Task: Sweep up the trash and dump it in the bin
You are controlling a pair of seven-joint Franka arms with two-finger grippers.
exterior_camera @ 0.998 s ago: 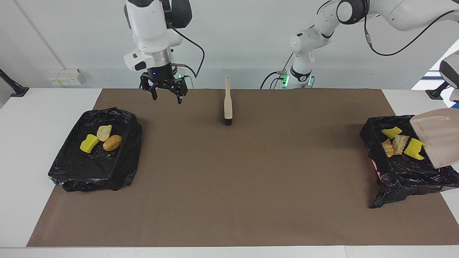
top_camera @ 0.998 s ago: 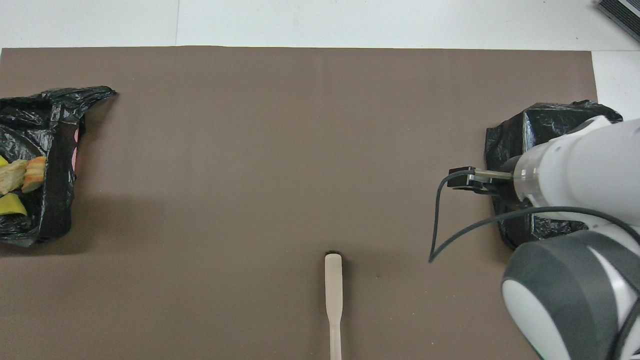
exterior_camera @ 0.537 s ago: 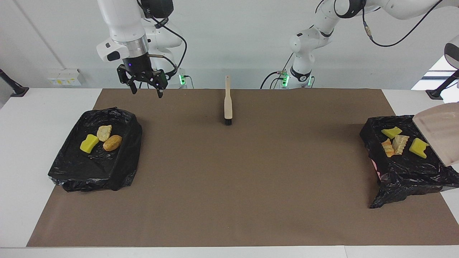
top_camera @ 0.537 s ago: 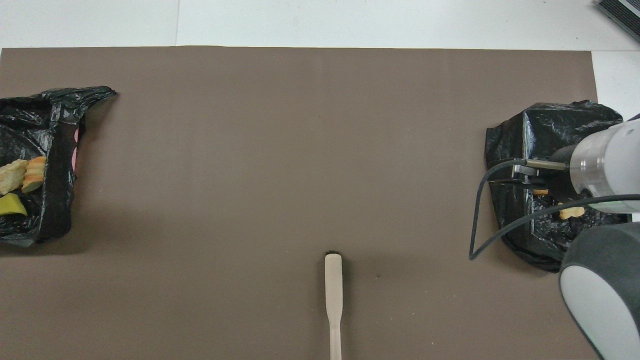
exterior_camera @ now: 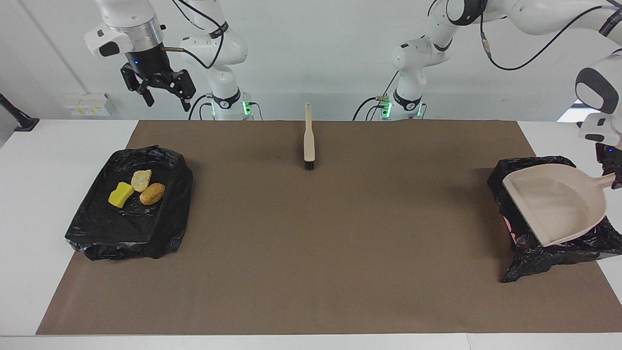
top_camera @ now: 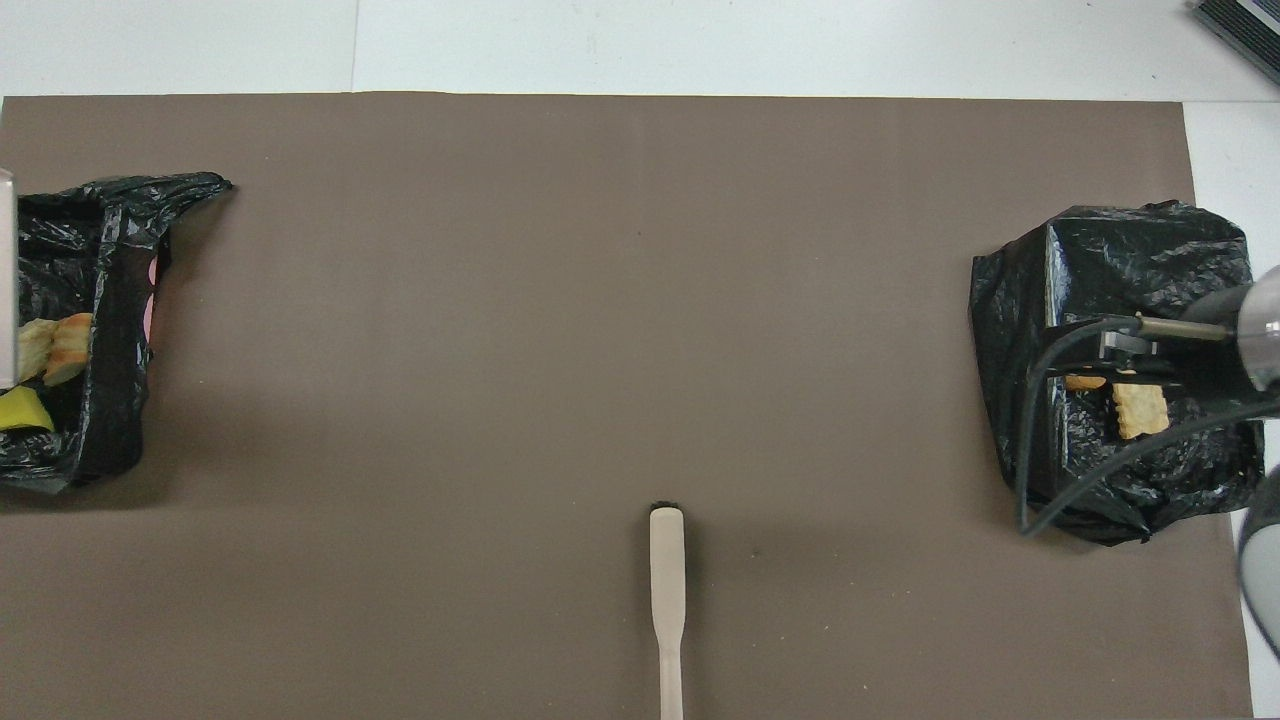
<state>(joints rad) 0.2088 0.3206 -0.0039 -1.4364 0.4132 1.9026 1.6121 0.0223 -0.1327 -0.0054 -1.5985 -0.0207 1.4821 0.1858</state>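
Two bins lined with black bags stand on the brown mat. The bin at the right arm's end (exterior_camera: pixel 112 228) holds three scraps of trash: a yellow sponge piece (exterior_camera: pixel 120 195), a pale chunk (exterior_camera: pixel 141 180) and a brown bread lump (exterior_camera: pixel 152 193). My right gripper (exterior_camera: pixel 166 101) is open and empty, high over the table edge beside that bin. My left gripper (exterior_camera: pixel 611 171) is shut on the handle of the beige dustpan (exterior_camera: pixel 554 201), held over the other bin (exterior_camera: pixel 534 257). The pan hides that bin's trash in the facing view. The overhead view shows trash there (top_camera: pixel 50 345).
The beige brush (exterior_camera: pixel 309 141) with black bristles lies on the mat midway between the arms' bases, handle toward the robots; it also shows in the overhead view (top_camera: pixel 667 590). The brown mat (exterior_camera: pixel 340 243) stretches between the two bins.
My right gripper rose and moved toward the right arm's end of the table. The left gripper swung the dustpan down over its bin, so the pan now covers the scraps.
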